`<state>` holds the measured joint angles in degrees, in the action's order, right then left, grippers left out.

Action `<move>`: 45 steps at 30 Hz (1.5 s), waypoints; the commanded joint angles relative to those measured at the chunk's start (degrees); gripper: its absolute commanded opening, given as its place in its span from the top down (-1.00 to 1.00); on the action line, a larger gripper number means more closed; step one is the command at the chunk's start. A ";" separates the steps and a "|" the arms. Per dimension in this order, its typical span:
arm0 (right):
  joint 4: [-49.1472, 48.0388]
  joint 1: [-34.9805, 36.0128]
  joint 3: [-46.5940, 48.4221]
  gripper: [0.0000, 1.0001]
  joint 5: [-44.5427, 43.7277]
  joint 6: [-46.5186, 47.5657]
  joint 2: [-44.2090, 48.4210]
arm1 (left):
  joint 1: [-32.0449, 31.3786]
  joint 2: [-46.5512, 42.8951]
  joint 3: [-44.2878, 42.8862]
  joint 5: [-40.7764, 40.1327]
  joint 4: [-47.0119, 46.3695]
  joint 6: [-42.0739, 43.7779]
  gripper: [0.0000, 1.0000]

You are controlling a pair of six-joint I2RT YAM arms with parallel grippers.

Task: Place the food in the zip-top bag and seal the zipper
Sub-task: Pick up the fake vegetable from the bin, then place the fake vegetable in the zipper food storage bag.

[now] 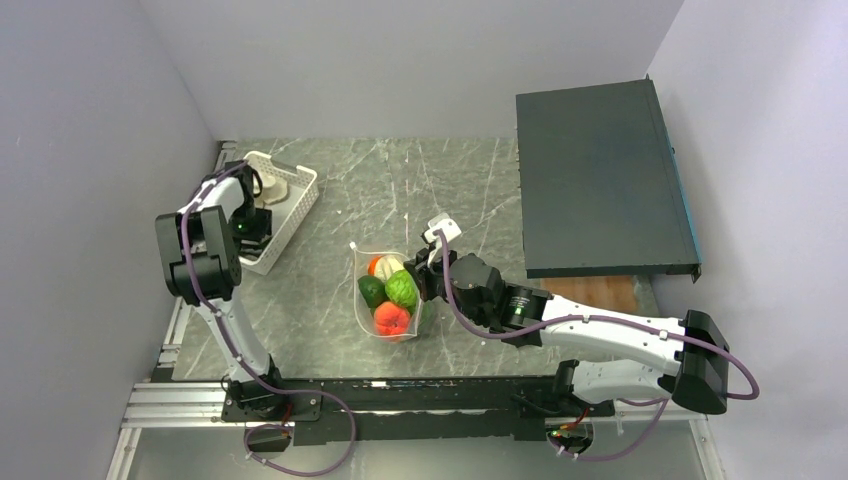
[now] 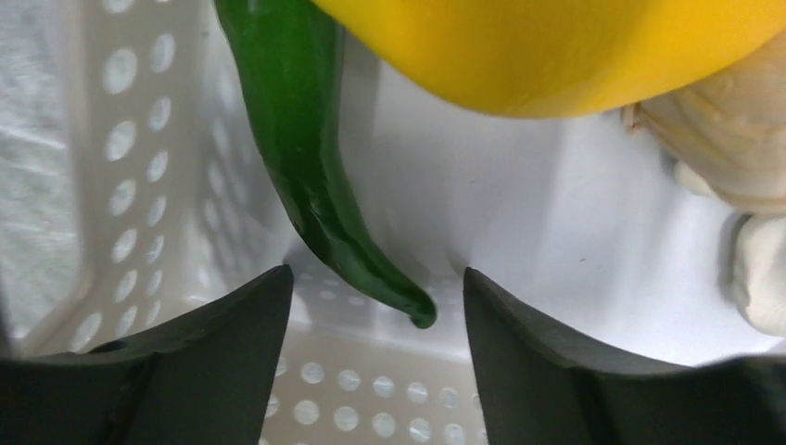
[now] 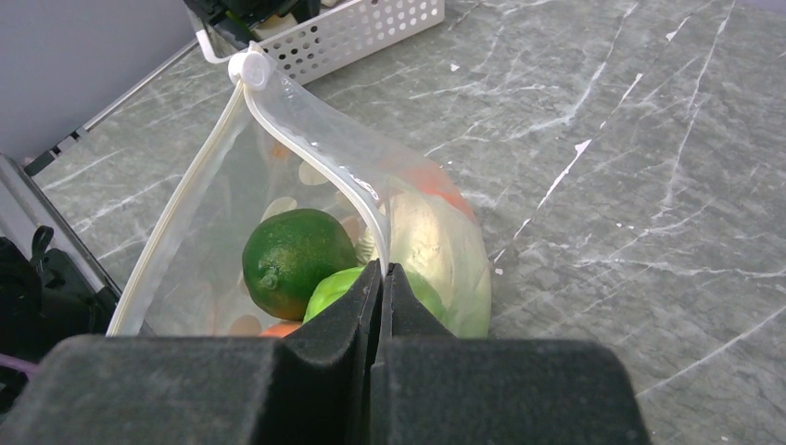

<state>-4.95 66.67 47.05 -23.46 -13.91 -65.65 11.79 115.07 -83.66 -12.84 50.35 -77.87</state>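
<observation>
Right gripper (image 3: pixel 380 278) pinches rim of clear plastic bag (image 3: pixel 199 222) to hold its mouth open; left gripper (image 2: pixel 375 283) gapes around long dark-green pepper (image 2: pixel 301 139) in white slotted basket (image 2: pixel 130 158).

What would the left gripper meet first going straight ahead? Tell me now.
Probably the curved tip of the long dark green pepper, which lies just ahead of the open left gripper in the white perforated plastic basket; depth is unclear.
</observation>
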 commanded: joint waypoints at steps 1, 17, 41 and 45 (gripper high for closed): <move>-2.79 -0.13 -0.03 1.00 -0.53 -0.09 1.52 | 0.12 -4.48 4.15 -2.67 -0.22 -2.63 -0.31; -2.61 -0.14 -0.16 1.00 -0.35 -0.08 1.76 | 0.53 -19.04 7.53 -2.83 -1.39 1.84 1.00; -3.01 -0.15 -0.61 1.00 1.13 -1.07 1.61 | -3.09 -67.87 29.75 21.89 -7.45 32.92 1.00; -2.98 -0.14 -0.48 1.00 -0.05 -0.86 0.90 | -6.31 -75.61 29.90 30.89 -2.89 43.50 1.00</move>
<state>-5.41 66.67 46.48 -22.44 -14.37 -65.54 8.43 45.23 -54.11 6.52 45.08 -50.46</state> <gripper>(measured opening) 0.008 0.034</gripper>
